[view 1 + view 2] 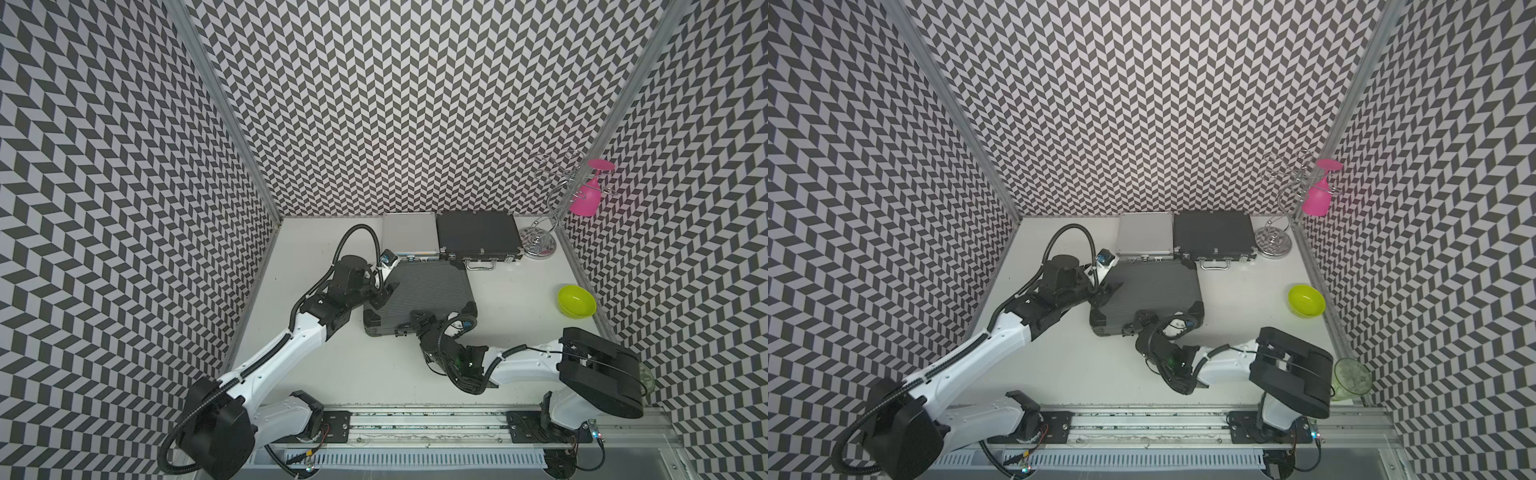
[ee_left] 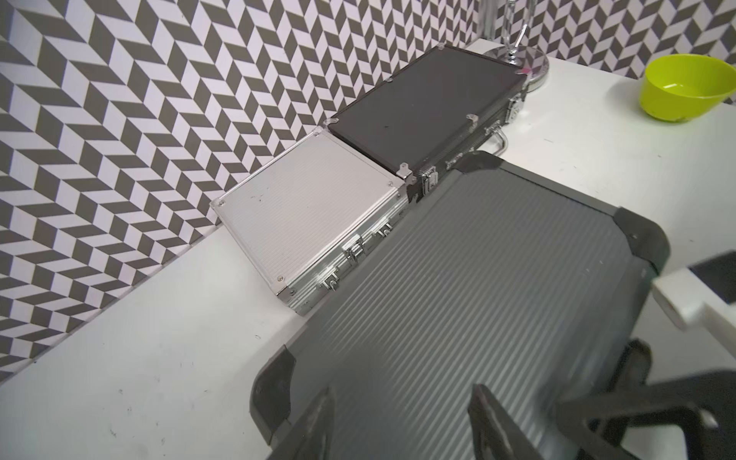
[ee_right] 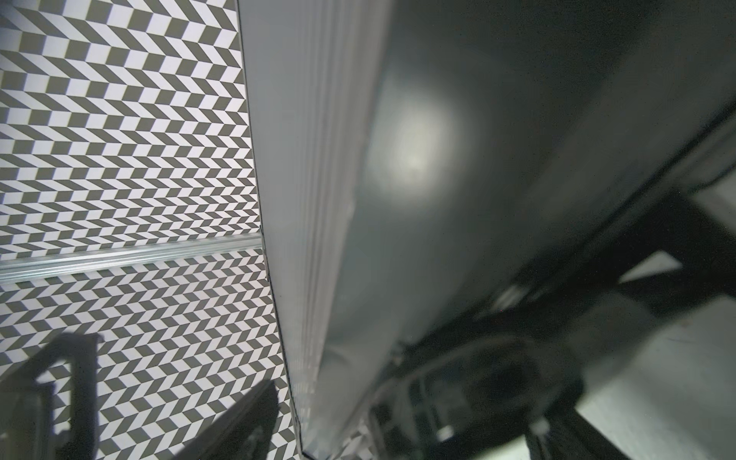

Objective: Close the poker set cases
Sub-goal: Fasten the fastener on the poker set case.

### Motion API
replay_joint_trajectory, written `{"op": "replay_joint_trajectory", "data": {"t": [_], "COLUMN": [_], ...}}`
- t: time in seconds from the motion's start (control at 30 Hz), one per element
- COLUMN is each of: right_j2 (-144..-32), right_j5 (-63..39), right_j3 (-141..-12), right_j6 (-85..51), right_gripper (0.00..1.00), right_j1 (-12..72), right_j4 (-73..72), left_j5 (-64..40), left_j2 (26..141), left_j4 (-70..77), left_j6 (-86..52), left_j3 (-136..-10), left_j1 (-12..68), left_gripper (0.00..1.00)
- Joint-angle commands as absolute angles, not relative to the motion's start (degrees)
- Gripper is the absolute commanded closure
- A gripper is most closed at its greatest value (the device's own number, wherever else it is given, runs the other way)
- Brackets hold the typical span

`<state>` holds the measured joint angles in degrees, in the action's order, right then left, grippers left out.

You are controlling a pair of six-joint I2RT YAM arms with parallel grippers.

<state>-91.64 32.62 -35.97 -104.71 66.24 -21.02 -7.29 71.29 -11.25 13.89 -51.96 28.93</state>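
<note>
The walls [image 1: 415,104] are covered in a black-and-white chevron pattern, and the table [image 1: 332,365] is finished in plain white. The large ribbed case [image 1: 424,291] is coloured dark grey and lined with fine parallel ridges; its corner caps [image 2: 645,235] are black. The small square case [image 1: 409,235] is finished in silver with faint ruled lines. The medium case [image 1: 478,235] is black, trimmed with silver fittings and a silver handle [image 1: 480,266]. The bowl [image 1: 577,301] is coloured lime green, the wine glass [image 1: 584,201] bright pink, and the wire rack [image 1: 539,241] is chromed. The left arm [image 1: 291,345] and the right arm [image 1: 523,365] are shelled in white with black joints.
</note>
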Motion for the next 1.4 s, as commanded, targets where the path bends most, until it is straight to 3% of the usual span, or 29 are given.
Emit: {"op": "replay_joint_trajectory", "data": {"t": [0.0,0.33,0.47,0.63,0.93,1.17,1.37], "right_j2": [-93.72,-95.03,-95.21,-95.01,-94.92,-94.72,-94.69], "right_j5": [32.17,30.14,29.44,29.62,29.41,28.73,29.57], "right_j3": [-35.94,-36.89,-37.0,-36.7,-35.75,-35.6,-35.02], "right_j6": [-106.06,-105.36,-105.03,-105.2,-105.2,-104.32,-103.68], "right_gripper": [0.04,0.04,0.04,0.04,0.04,0.04,0.04], "right_j1": [65.42,65.36,65.38,65.22,64.42,63.75,62.77], "right_j4": [-19.17,-19.4,-19.13,-18.9,-19.34,-17.18,-16.41], "left_j5": [-5.24,-13.8,-21.92,-24.7,-23.31,-29.84,-26.9], "left_j2": [78.52,94.24,104.65,114.65,117.54,120.36,119.53], "left_j4": [-9.46,-10.16,-20.04,-31.45,-34.76,-39.72,-39.63], "left_j6": [9.6,6.04,5.35,8.57,12.95,15.03,15.92], "left_j3": [-56.29,-69.11,-81.23,-92.69,-93.07,-95.73,-92.92], "left_j1": [25.79,17.3,14.78,14.77,16.01,16.86,18.78], "left_gripper": [0.42,0.39,0.42,0.45,0.46,0.48,0.49]}}
